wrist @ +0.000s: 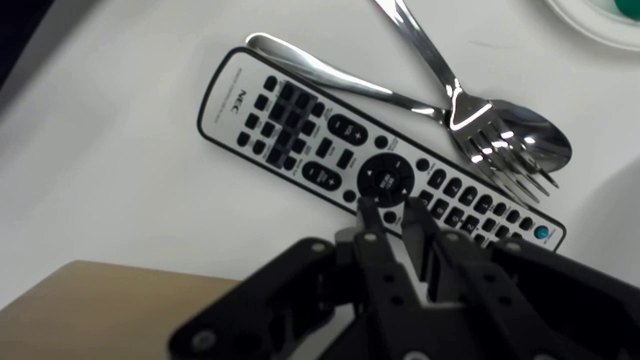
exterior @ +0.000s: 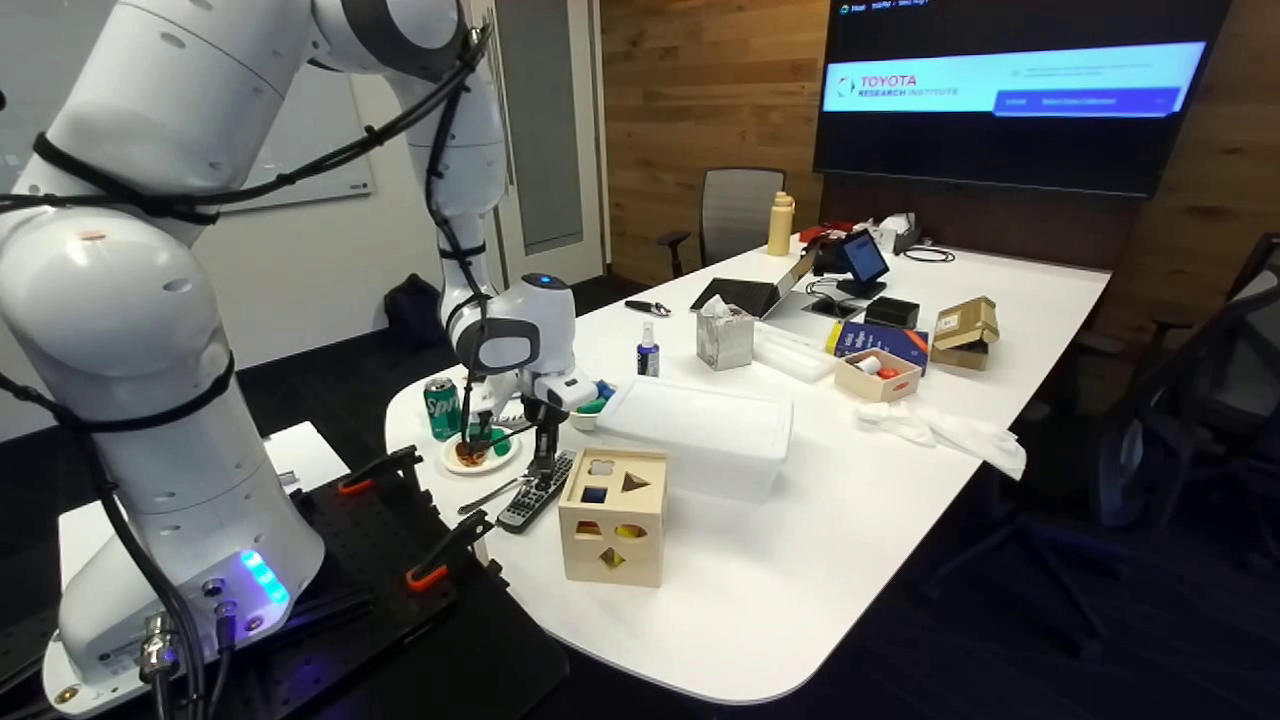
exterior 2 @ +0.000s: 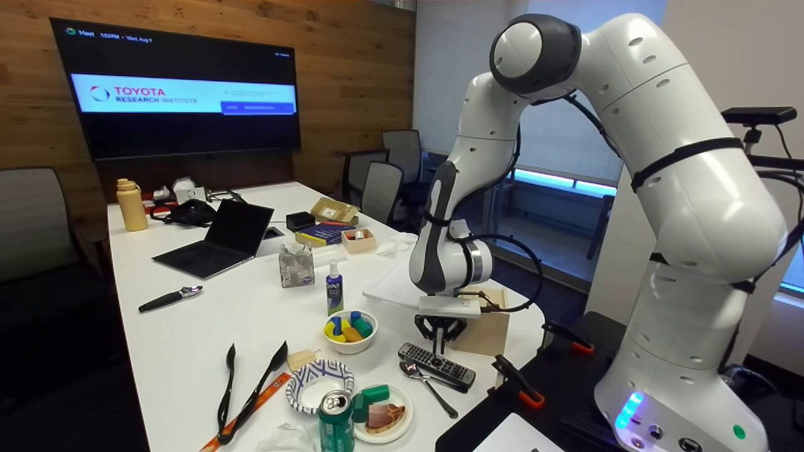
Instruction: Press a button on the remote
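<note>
The remote is a slim bar with a silver face, black edge and black buttons. It lies on the white table in both exterior views [exterior: 520, 507] [exterior 2: 433, 364] and across the middle of the wrist view [wrist: 357, 152]. My gripper [wrist: 387, 204] points down over it; it also shows in both exterior views [exterior: 542, 472] [exterior 2: 438, 351]. Its fingers are a little apart with nothing between them. In the wrist view the fingertips overlap the lower edge of the round arrow pad [wrist: 385, 172], either side of a small round button [wrist: 390, 217]. I cannot tell whether they touch the remote.
A fork [wrist: 472, 120] and spoon [wrist: 537, 132] lie against the remote's long side. A wooden shape cube [exterior: 613, 520] stands close on the opposite side, beside a white plastic bin [exterior: 700, 425]. A plate [exterior 2: 409, 419], green can [exterior 2: 336, 427] and bowl [exterior 2: 352, 347] are nearby.
</note>
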You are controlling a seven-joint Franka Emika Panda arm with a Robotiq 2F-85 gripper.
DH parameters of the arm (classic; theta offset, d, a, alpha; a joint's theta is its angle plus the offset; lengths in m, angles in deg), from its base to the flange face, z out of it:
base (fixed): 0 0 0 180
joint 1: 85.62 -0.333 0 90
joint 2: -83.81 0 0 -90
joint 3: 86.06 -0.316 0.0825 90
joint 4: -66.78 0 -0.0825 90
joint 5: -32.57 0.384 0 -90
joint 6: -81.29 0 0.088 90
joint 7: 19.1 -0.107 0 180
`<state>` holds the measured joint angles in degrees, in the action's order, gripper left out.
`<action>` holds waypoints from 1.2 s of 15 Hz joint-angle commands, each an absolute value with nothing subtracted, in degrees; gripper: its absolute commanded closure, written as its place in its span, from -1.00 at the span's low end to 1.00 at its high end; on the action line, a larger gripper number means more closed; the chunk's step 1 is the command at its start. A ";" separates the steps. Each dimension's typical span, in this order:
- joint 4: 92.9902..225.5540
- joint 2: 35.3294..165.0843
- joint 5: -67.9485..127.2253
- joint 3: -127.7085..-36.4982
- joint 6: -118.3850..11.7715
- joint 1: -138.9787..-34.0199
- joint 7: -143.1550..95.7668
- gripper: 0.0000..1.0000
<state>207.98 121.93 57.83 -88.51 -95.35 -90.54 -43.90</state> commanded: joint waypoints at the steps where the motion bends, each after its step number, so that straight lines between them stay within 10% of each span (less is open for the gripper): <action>1: 206.97 121.80 57.72 -87.51 -93.06 -91.41 -45.81 1.00; 18: 202.44 127.98 58.57 -87.16 -91.52 -94.01 -50.51 1.00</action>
<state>204.96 125.79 57.83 -88.36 -92.72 -91.44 -47.83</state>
